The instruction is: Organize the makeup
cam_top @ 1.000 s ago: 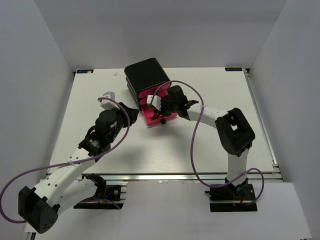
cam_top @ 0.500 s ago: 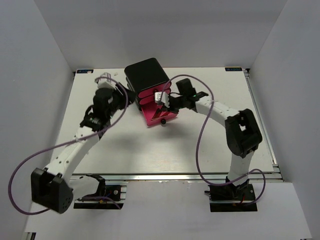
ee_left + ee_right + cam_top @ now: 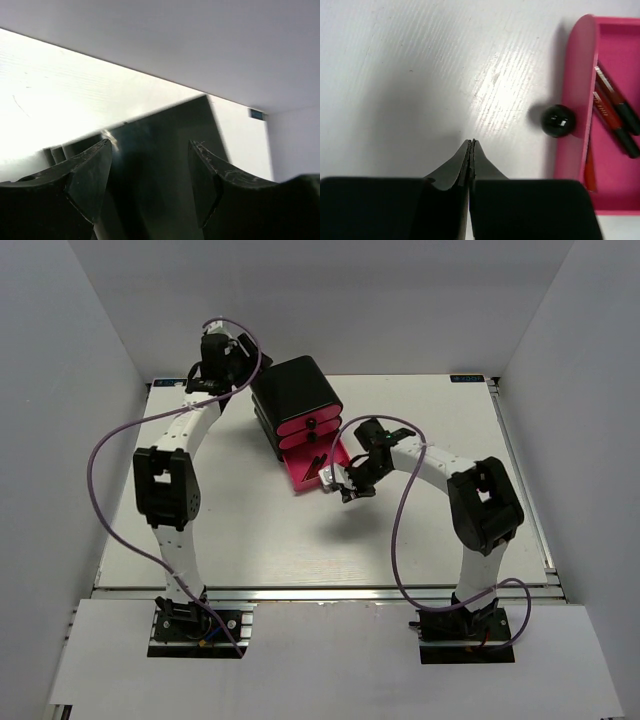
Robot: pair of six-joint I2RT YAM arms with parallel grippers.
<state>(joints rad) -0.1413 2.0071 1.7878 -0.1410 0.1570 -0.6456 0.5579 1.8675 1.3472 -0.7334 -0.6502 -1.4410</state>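
Pink drawer with lip sticks is cropped rightward

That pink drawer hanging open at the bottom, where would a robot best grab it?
Probably the round black knob on the front of the pink drawer, approached head-on from the front, a finger on each side. It juts out from a flat panel that offers nothing else to pinch.

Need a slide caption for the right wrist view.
Right gripper, shut and empty, points at the table beside the open pink drawer holding dark-red lip sticks.
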